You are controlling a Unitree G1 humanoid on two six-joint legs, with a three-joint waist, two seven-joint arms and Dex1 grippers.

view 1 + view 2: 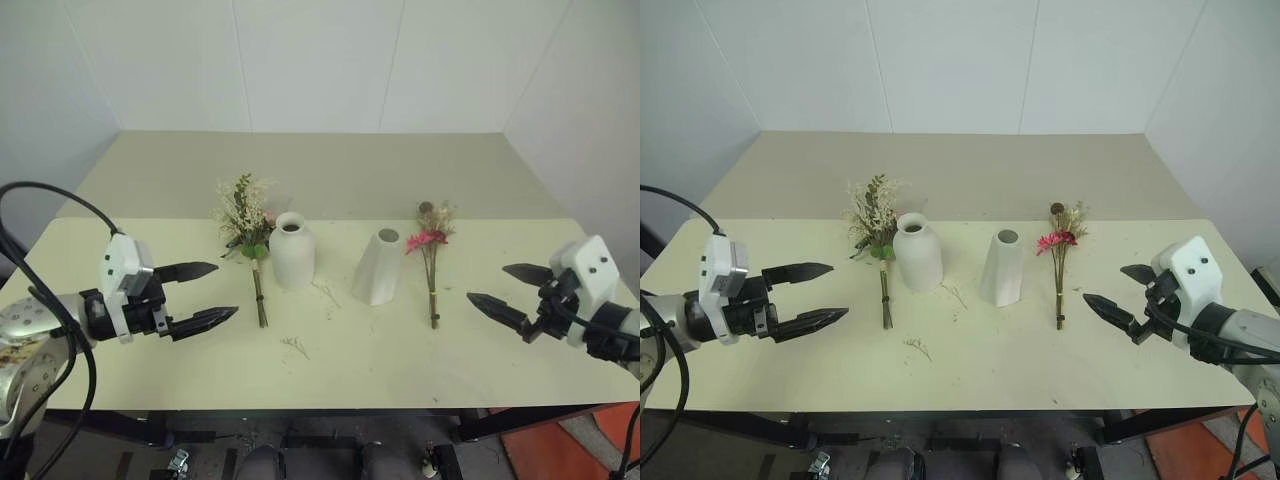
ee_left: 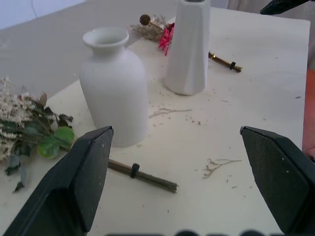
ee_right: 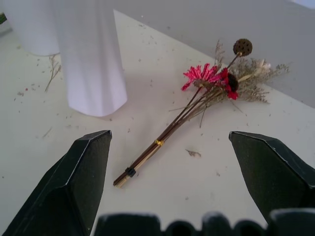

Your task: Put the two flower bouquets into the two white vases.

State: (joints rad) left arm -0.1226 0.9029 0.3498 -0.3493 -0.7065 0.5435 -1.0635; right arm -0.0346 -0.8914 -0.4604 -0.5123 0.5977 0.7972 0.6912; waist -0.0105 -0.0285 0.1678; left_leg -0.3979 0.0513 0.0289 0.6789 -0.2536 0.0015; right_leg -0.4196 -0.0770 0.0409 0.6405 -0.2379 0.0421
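Two bouquets lie flat on the cream table (image 1: 400,350). The cream-white bunch with green leaves (image 1: 246,222) lies left of the rounded white vase (image 1: 292,251). The beige bunch with a pink-red flower and brown seed head (image 1: 429,240) lies right of the faceted white vase (image 1: 377,266). Both vases stand upright and hold nothing. My left gripper (image 1: 206,294) hovers open near the table's left side, short of the white bunch's stems (image 2: 142,175). My right gripper (image 1: 505,290) is open at the right, facing the pink bunch (image 3: 206,86) from a short distance.
Loose twigs and crumbs (image 1: 296,346) lie in front of the vases. Behind the table a beige floor runs to white walls. The table's front edge is close below both grippers.
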